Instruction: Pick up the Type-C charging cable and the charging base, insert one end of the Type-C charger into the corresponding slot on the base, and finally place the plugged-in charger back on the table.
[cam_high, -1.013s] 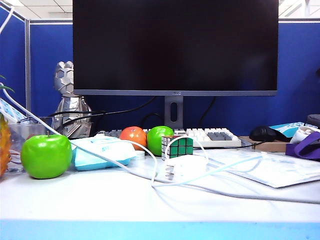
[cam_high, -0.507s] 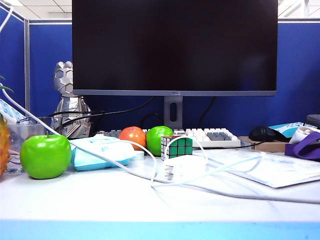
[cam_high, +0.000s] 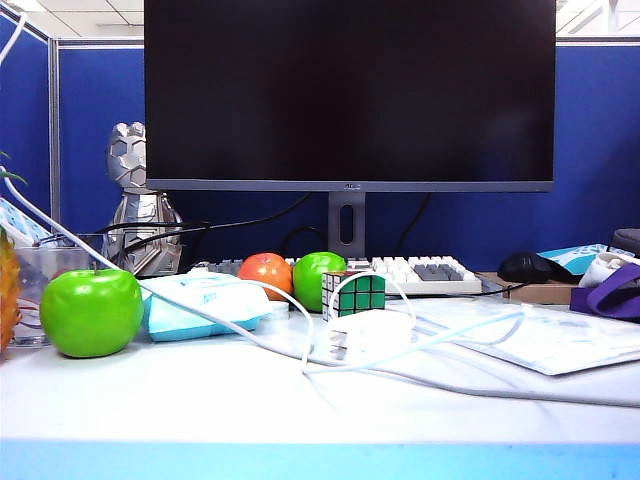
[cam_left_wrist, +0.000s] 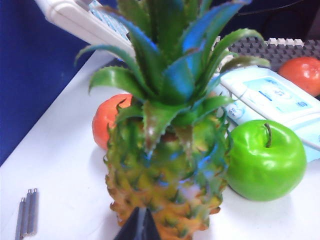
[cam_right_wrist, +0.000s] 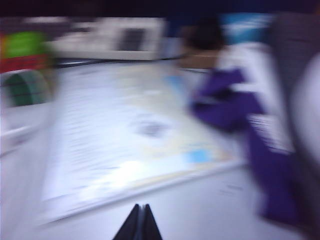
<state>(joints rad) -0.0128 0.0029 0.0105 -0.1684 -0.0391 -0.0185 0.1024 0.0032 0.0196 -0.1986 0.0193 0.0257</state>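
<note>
The charging base (cam_high: 372, 330), a small white block, lies on the table (cam_high: 200, 400) just in front of a Rubik's cube (cam_high: 356, 294). The thin white Type-C charging cable (cam_high: 440, 345) loops around it and trails off to the right. Neither gripper shows in the exterior view. In the left wrist view my left gripper (cam_left_wrist: 141, 223) is shut and empty, right in front of a pineapple (cam_left_wrist: 170, 170). The right wrist view is smeared. There my right gripper (cam_right_wrist: 140, 220) is shut and empty above bare table (cam_right_wrist: 200, 210), near a printed sheet (cam_right_wrist: 145, 130).
A thicker greyish cable (cam_high: 200, 315) crosses the desk. A green apple (cam_high: 92, 312), a pale blue tissue pack (cam_high: 205, 303), an orange (cam_high: 266, 273), a second apple (cam_high: 316, 277), a keyboard (cam_high: 420, 272) and a monitor (cam_high: 350, 90) stand behind. A purple item (cam_high: 610, 295) lies far right.
Nothing on the table has moved in the exterior view, and no arm enters it.
</note>
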